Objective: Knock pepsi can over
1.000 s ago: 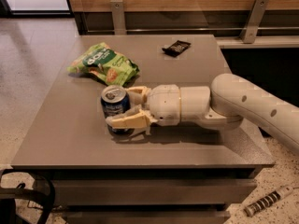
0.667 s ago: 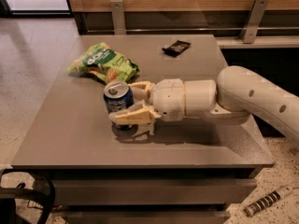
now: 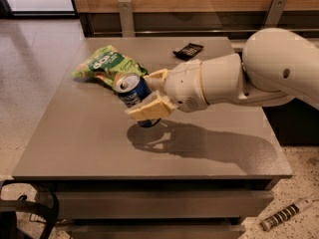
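Gripper (image 3: 138, 96) closed on pepsi can (image 3: 130, 89), one finger each side; can tilted between them, silver top leaning away from the wrist. Green snack bag (image 3: 102, 66) just beyond the fingertips, on the table (image 3: 99, 148).

Count: 1 can (image 3: 130, 88), 1 green bag (image 3: 102, 66) and 1 black packet (image 3: 188, 50), all on 1 table (image 3: 89, 148). 1 arm (image 3: 279, 63) with 1 gripper (image 3: 139, 96), centre-left of frame, its 2 fingers (image 3: 149, 108) clamped either side of the can. 2 metal posts along the top edge: upper left (image 3: 126, 16) and upper right (image 3: 275, 11). On the floor: 1 striped rod (image 3: 284, 215) lower right, 1 black cable loop (image 3: 30, 208) lower left.
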{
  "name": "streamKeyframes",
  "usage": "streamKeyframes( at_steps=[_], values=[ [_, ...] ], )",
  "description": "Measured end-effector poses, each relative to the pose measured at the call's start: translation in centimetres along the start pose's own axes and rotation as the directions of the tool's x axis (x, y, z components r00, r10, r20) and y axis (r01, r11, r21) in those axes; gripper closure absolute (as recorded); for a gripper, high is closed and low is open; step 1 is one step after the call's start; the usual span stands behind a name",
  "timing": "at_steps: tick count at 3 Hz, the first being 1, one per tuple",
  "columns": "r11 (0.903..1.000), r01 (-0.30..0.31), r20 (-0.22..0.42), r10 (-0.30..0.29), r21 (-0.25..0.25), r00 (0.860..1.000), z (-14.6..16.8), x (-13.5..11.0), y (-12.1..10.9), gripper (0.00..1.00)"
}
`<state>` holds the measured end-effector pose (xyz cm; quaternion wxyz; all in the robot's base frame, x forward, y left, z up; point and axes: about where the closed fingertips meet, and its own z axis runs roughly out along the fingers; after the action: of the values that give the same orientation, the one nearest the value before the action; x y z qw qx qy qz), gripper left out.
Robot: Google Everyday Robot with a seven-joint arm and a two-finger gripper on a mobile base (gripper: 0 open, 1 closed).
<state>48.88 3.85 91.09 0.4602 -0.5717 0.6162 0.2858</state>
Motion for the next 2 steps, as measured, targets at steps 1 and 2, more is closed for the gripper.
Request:
streamKeyframes(
  at_steps=[1,2],
  values=[
    [0.9989,0.017,-0.164,-0.009,0.044,0.986,-0.72,-0.2,-0.68,1.0],
    [0.9966,0.029,-0.298,-0.005,0.078,0.954,-0.89,0.04,-1.08,1.0]
  ],
)
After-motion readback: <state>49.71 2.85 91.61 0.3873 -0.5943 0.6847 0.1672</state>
